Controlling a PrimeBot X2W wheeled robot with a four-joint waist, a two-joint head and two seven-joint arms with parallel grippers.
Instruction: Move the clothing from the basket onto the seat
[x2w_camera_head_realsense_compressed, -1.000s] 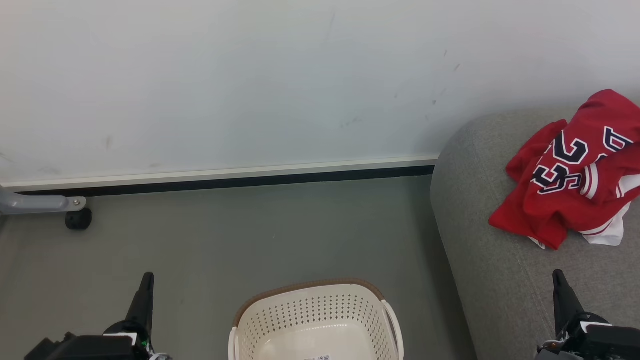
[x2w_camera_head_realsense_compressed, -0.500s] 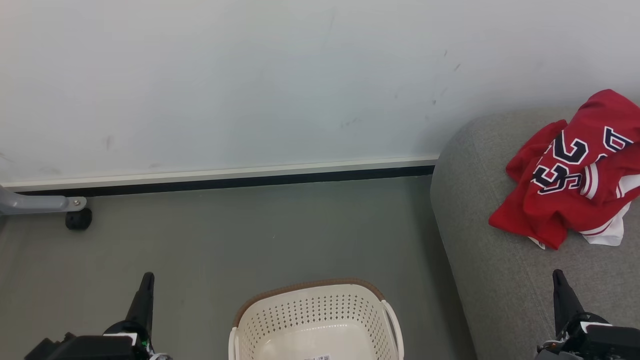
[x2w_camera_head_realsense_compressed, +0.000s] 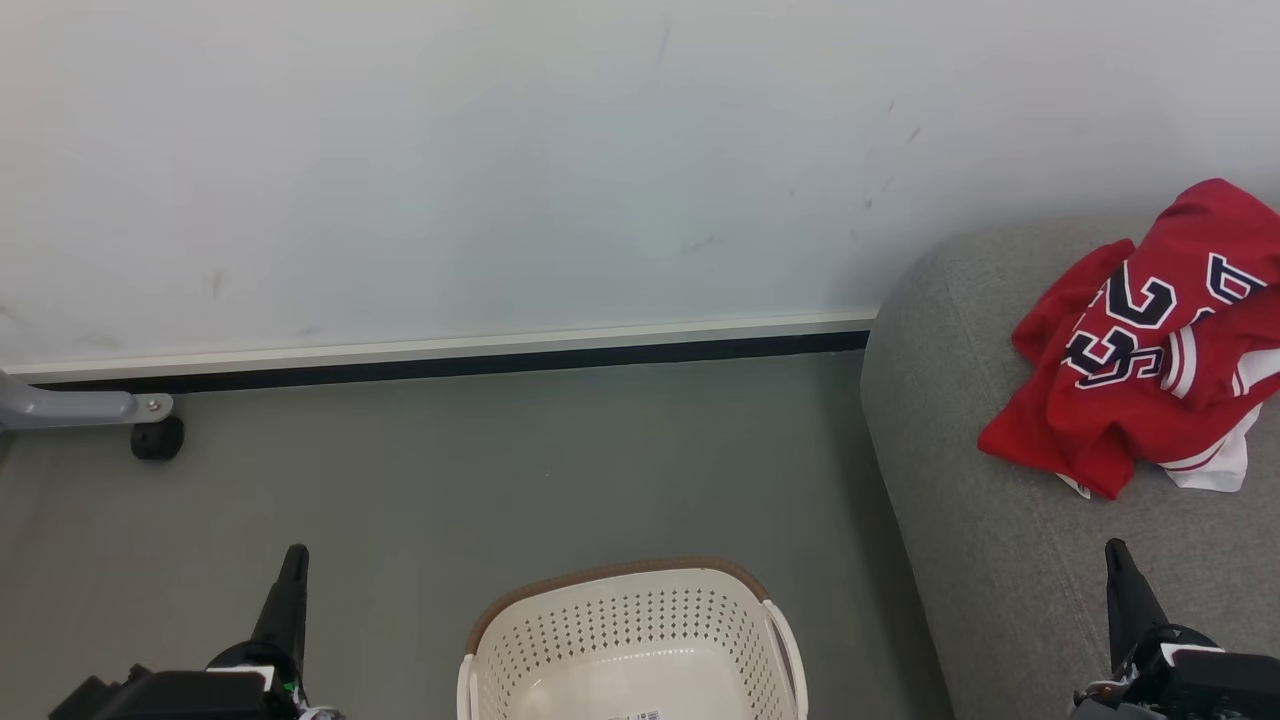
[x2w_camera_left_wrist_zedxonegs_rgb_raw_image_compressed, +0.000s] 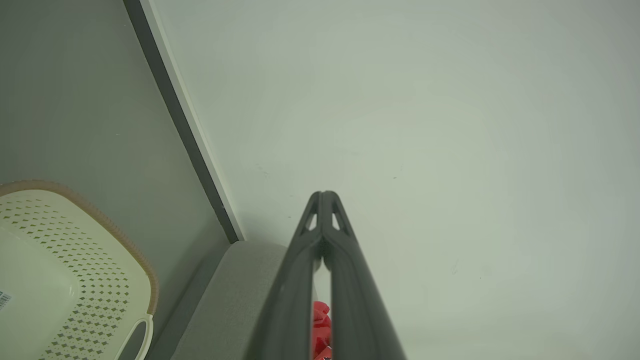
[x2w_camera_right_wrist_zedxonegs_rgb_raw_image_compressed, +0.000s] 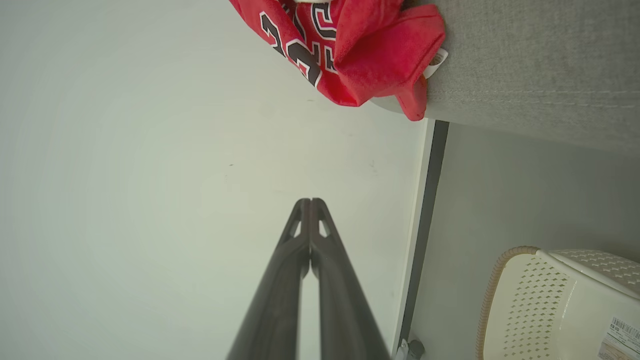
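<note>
The clothing (x2w_camera_head_realsense_compressed: 1145, 345) (a crumpled red heap) is laid on the seat (x2w_camera_head_realsense_compressed: 1000, 560), right of the basket (x2w_camera_head_realsense_compressed: 630, 640). The left gripper (x2w_camera_left_wrist_zedxonegs_rgb_raw_image_compressed: 324, 196) and right gripper (x2w_camera_right_wrist_zedxonegs_rgb_raw_image_compressed: 306, 202) are held beside the basket, fingers pressed together, nothing grasped.

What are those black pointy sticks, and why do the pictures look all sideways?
They are a robot's hands. One camera on its head looks down: the left gripper and right gripper poke up at the bottom corners. Each wrist has a camera too, tilted with the arm. Both grippers are pinched shut and hold nothing. On the floor stands a white basket, with no clothes in the part we see. The red jerseys lie crumpled on the grey sofa.
</note>
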